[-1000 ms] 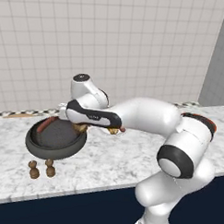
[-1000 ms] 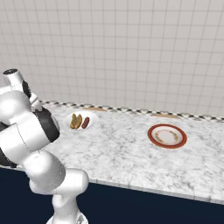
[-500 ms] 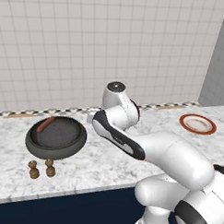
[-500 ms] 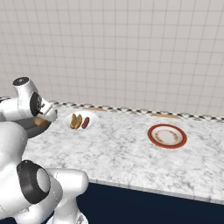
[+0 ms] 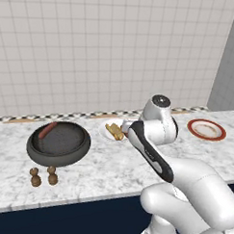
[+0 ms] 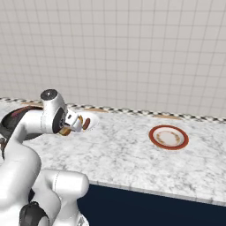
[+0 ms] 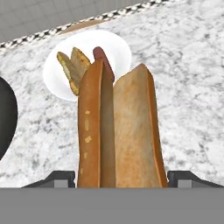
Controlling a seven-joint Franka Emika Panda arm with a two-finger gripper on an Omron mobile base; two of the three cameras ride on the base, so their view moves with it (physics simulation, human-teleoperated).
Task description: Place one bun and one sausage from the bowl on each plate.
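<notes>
My gripper (image 7: 120,179) is shut on a split tan bun (image 7: 118,131), which stands up between the fingers (image 7: 61,179). It hangs above the counter, close to the plain white plate (image 7: 120,54). That plate holds another bun (image 7: 73,66) and a sausage (image 7: 101,53). From the left base camera, the white plate (image 5: 105,126) and its bun (image 5: 116,132) lie just left of my hand. The dark bowl (image 5: 58,150) at the left holds one sausage (image 5: 47,130). At the far right lies the red-rimmed plate (image 5: 206,129) (image 6: 168,137). My gripper (image 6: 75,125) hovers by the white plate (image 6: 92,122).
Two small brown shakers (image 5: 44,176) stand in front of the bowl near the counter's front edge. A tiled wall runs behind the counter. Bare marble stretches between the white plate and the red-rimmed plate. My own arm blocks part of the counter in the left base view.
The arm has swung right, from over the bowl to beside the white plate, with the bun in its grip. The bowl and both plates have stayed put.
</notes>
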